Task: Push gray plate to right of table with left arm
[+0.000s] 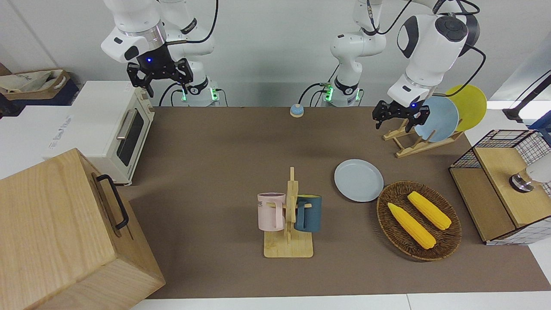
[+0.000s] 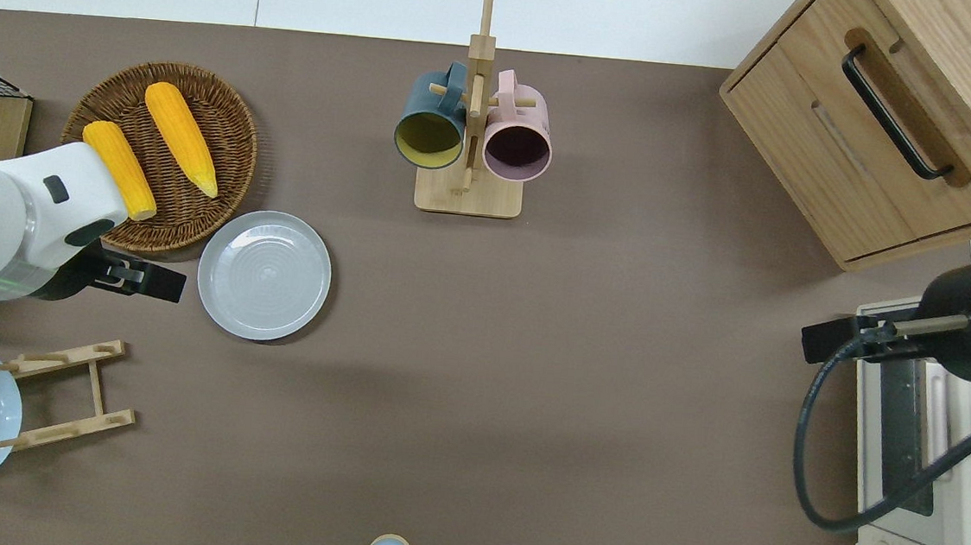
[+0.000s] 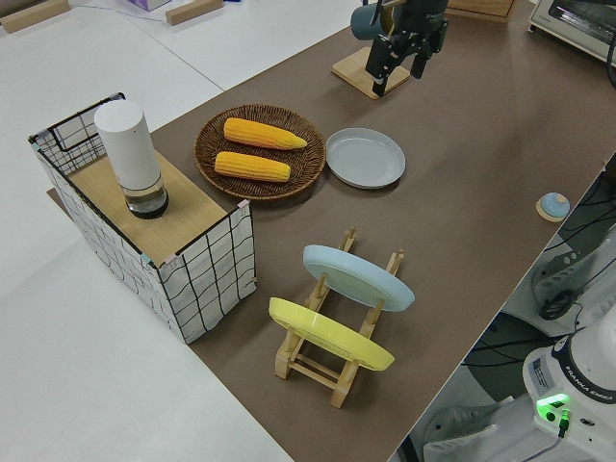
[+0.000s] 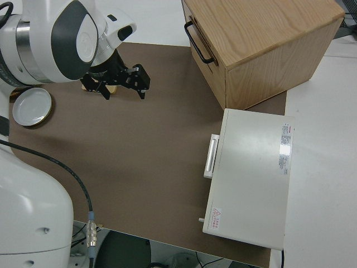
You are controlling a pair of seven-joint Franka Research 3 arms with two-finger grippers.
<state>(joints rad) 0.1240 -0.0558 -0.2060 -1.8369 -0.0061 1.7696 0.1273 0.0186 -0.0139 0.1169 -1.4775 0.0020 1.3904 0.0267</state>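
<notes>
The gray plate (image 1: 358, 180) (image 2: 264, 275) (image 3: 365, 157) (image 4: 32, 106) lies flat on the brown table (image 1: 224, 172), touching the rim of a wicker basket. My left gripper (image 1: 400, 113) (image 2: 143, 278) (image 3: 402, 54) hangs open in the air with nothing between its fingers. From overhead it is over bare table beside the plate, toward the left arm's end, and apart from the plate. The right arm is parked, its gripper (image 1: 160, 81) (image 4: 120, 84) open.
The wicker basket (image 2: 195, 215) holds two corn cobs. A wooden dish rack (image 1: 413, 142) carries a light-blue and a yellow plate. A mug rack (image 2: 469, 167) with two mugs stands mid-table. Toaster oven (image 1: 109, 129), wooden cabinet (image 1: 64, 232), wire crate (image 1: 503, 189) and a small bell (image 1: 296, 110) line the edges.
</notes>
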